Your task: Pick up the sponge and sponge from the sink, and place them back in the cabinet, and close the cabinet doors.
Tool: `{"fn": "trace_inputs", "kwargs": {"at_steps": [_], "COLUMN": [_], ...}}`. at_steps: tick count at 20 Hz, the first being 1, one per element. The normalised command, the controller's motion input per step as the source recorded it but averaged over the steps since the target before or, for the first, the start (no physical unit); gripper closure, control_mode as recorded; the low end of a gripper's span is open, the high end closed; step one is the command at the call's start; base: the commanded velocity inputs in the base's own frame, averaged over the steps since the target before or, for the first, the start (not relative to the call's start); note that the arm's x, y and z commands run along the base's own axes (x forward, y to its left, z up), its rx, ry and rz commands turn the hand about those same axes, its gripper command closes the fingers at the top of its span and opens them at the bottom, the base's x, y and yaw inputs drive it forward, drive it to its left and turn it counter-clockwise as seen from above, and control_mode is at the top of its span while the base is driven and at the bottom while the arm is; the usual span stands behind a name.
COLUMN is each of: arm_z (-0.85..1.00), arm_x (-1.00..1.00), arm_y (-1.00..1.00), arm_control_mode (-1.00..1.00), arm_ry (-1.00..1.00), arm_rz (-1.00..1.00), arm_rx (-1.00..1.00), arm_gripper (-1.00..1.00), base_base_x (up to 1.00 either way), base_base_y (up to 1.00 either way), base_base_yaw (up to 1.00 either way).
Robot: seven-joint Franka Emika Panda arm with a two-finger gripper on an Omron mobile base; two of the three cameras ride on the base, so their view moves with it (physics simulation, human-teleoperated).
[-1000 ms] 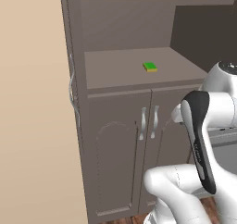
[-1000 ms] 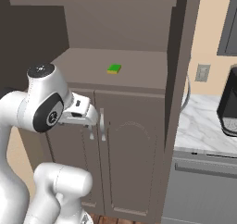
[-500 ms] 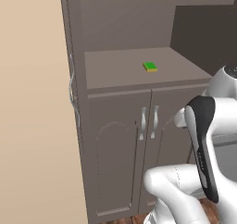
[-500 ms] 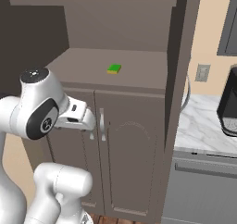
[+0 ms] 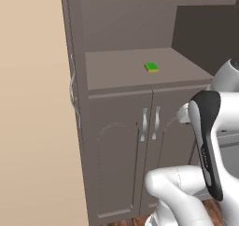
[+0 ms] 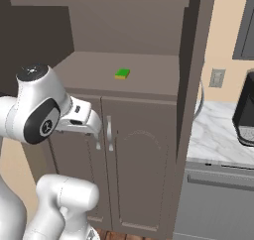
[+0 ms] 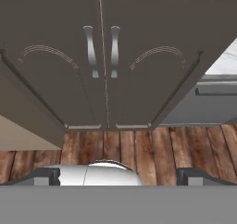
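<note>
One green-topped sponge lies flat on the middle shelf of the tall grey-brown cabinet. The plain upper cabinet doors stand swung open: the left door shows edge-on and the right door carries a silver handle. My gripper hangs in front of the shut arched lower doors, below the shelf. Its fingertips are spread wide, open with nothing between them. The sink and the other sponge are out of view.
A marble counter with a black appliance runs to the cabinet's right, over a grey drawer front. A beige wall stands on the left. Wooden floor lies below.
My arm has drawn back slightly and its elbow has shifted sideways; the hand stays near the lower doors. The sponge and the doors have not moved.
</note>
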Motion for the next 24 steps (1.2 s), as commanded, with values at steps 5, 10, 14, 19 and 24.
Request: {"fn": "trace_inputs", "kwargs": {"at_steps": [5, 10, 14, 19, 24], "arm_z": [0.23, 0.16, 0.06, 0.00, 0.00], "arm_x": [-0.11, -0.19, -0.17, 0.00, 0.00], "arm_y": [0.00, 0.00, 0.00, 0.00, 0.00], "arm_control_mode": [-1.00, -1.00, 1.00, 1.00, 1.00], "arm_ry": [0.00, 0.00, 0.00, 0.00, 0.00], "arm_rz": [0.00, 0.00, 0.00, 0.00, 0.00], "arm_rx": [0.00, 0.00, 0.00, 0.00, 0.00], "arm_gripper": [-1.00, -1.00, -1.00, -1.00, -1.00], "base_base_x": [0.00, 0.00, -0.06, -0.28, -0.42], "base_base_y": [0.00, 0.00, 0.00, -0.08, -0.23], "base_base_yaw": [0.00, 0.00, 0.00, 0.00, 0.00]}}
